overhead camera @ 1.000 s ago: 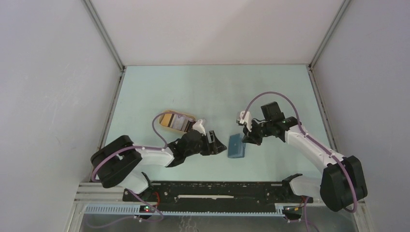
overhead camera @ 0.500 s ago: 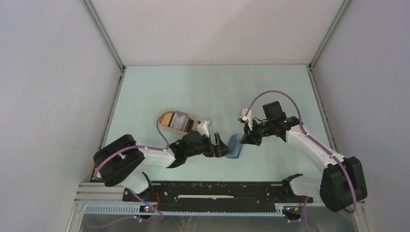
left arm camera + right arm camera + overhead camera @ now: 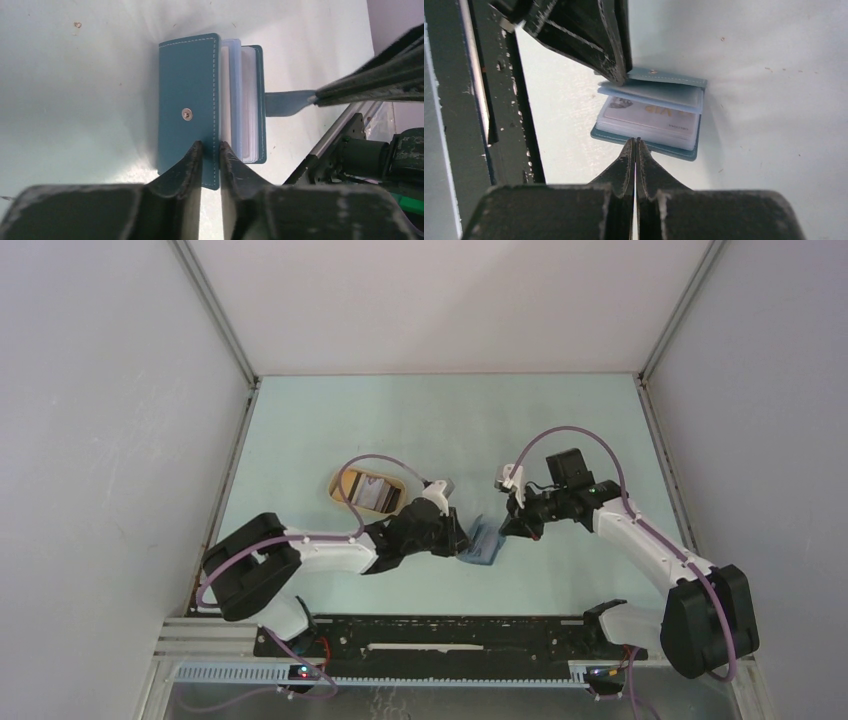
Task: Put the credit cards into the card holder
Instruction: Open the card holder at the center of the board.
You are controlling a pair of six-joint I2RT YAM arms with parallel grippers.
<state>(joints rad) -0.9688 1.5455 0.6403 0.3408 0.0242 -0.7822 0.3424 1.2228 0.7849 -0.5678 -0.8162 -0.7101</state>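
**Q:** Where's the holder?

**Me:** On the table (image 3: pixel 420 420), between my two grippers. It's partly open. The bottom cover lies flat and the clear sleeves (image 3: pixel 245 100) fan up from it.

**Q:** What is your left gripper (image 3: pixel 210 150) doing?

**Me:** It's narrow, pinching the edge of the top cover (image 3: pixel 187 90), the one with the snap stud. One finger is on each face.

**Q:** And the right gripper (image 3: pixel 634 145)?

**Me:** It's pressed together at the holder's (image 3: pixel 674 78) other side. My left wrist camera shows the tab (image 3: pixel 287 102) running straight into those fingertips, so it has the tab.

**Q:** Is anything inside?

**Me:** There's a pale card (image 3: pixel 649 117) in a sleeve, with "VIP" printed on it.

**Q:** Where are the other cards (image 3: pixel 372 492)?

**Me:** They're in the tray (image 3: pixel 334 488), just behind my left arm and apart from the holder. I can't tell how many there are.
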